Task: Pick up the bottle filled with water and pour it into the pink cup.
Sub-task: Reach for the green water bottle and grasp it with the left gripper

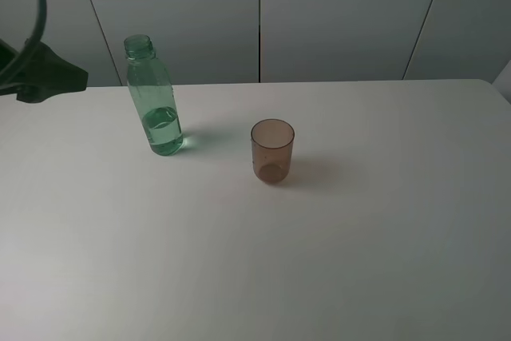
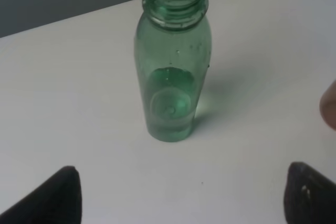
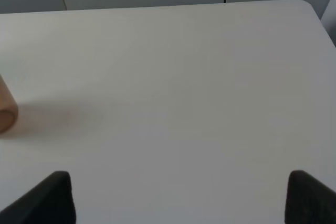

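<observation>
Tall green transparent plastic bottle (image 1: 155, 97) stands ungrasped, upper left; small brownish-pink plastic cup (image 1: 272, 150), centre, looks empty. Left pincer (image 2: 184, 195) and right pincer (image 3: 181, 198) gape, holding nothing.

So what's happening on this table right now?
Nothing is held yet. The uncapped green bottle, partly filled with water, stands upright on the white table, with the pink cup standing apart from it, apparently empty. The left tool is open and faces the bottle without touching it. The right tool is open too, holding nothing.
</observation>
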Controlling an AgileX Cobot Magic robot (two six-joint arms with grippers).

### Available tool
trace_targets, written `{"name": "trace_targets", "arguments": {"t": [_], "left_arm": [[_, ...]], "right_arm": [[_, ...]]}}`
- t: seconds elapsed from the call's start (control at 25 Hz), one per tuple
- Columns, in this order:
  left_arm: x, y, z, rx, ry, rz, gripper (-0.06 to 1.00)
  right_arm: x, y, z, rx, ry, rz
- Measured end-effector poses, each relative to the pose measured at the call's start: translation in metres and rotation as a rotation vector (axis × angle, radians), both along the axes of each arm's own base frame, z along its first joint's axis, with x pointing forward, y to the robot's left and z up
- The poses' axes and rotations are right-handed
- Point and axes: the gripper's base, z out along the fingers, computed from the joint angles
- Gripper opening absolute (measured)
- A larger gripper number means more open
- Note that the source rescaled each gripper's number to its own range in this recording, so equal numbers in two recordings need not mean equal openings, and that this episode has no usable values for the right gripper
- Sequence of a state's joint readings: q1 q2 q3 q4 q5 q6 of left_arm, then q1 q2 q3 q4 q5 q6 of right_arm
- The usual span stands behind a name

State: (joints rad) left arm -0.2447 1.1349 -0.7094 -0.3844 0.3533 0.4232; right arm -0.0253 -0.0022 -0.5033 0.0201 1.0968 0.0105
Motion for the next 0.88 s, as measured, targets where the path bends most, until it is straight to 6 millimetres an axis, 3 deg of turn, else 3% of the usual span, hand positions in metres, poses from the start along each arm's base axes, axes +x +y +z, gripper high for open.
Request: {"name": "trace_targets", "arguments": {"t": [0.28,0.52,0.88], "left_arm": [[0.031,-0.008,-0.038,0.054,-0.020,0.031,0.98],[0.028,0.002,-0.082,0.118,-0.117,0.112,0.98],[0.025,-0.004,-0.088,0.207,-0.213,0.034,0.98]], "right_arm": [[0.000,0.000,0.000,0.000,0.000,0.000],[0.000,0.000,0.000,0.000,0.000,0.000],[0.000,0.000,0.000,0.000,0.000,0.000]]}}
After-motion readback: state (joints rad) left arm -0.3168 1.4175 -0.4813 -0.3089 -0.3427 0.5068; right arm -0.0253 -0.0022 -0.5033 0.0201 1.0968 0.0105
